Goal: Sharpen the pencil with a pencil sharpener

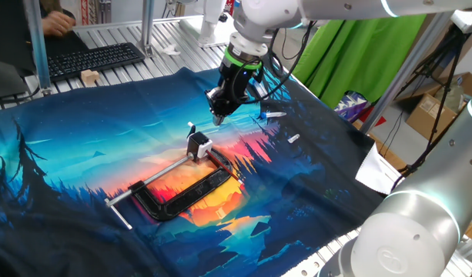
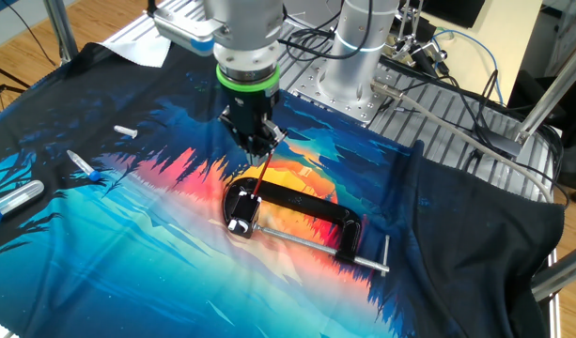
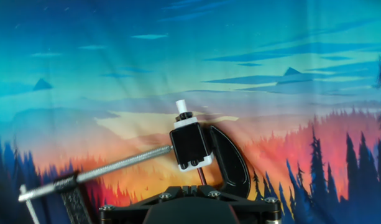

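A printed cloth (image 1: 82, 161) with a sunset-and-forest scene in blue, orange and red covers the table. On it lies a black C-clamp (image 2: 306, 208) with a long silver screw rod (image 1: 155, 178) ending in a crossbar handle. Two clear plastic tubes with blue caps (image 2: 83, 165) lie near one edge of the cloth, with a small white stub (image 2: 125, 130) a little apart from them. Beyond the cloth, a black computer keyboard (image 1: 93, 58) rests on the slatted metal tabletop, a small tan block (image 1: 90, 77) just beside it. A green curtain (image 1: 351, 46) hangs behind, near cardboard boxes (image 1: 436, 100).
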`<state>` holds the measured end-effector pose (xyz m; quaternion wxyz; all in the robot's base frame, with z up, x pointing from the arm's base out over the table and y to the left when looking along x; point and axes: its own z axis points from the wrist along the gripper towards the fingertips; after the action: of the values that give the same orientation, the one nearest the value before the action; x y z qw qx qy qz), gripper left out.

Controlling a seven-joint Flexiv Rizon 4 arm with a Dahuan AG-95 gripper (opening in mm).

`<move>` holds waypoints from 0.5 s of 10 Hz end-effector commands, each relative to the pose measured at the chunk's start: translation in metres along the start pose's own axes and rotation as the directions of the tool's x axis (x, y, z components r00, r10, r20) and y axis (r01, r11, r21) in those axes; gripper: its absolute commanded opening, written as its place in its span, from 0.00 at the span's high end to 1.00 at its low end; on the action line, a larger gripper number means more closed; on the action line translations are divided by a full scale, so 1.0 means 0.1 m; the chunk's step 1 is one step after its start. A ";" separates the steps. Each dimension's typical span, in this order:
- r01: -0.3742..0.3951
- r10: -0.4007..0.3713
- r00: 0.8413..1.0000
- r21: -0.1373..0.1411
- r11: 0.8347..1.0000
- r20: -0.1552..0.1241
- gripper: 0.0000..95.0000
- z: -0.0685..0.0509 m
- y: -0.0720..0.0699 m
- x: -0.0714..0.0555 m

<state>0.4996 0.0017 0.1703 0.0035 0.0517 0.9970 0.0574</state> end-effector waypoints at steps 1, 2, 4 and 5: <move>-0.009 0.009 1.000 0.005 1.000 -0.012 1.00 0.00 0.00 -0.01; -0.011 0.011 1.000 0.007 1.000 -0.016 1.00 0.01 0.00 -0.01; 0.002 -0.002 1.000 0.011 1.000 -0.018 1.00 0.02 0.01 -0.07; 0.007 -0.006 1.000 0.017 1.000 -0.022 1.00 0.02 0.01 -0.12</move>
<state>0.5133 0.0009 0.1686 -0.0054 0.0475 0.9977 0.0486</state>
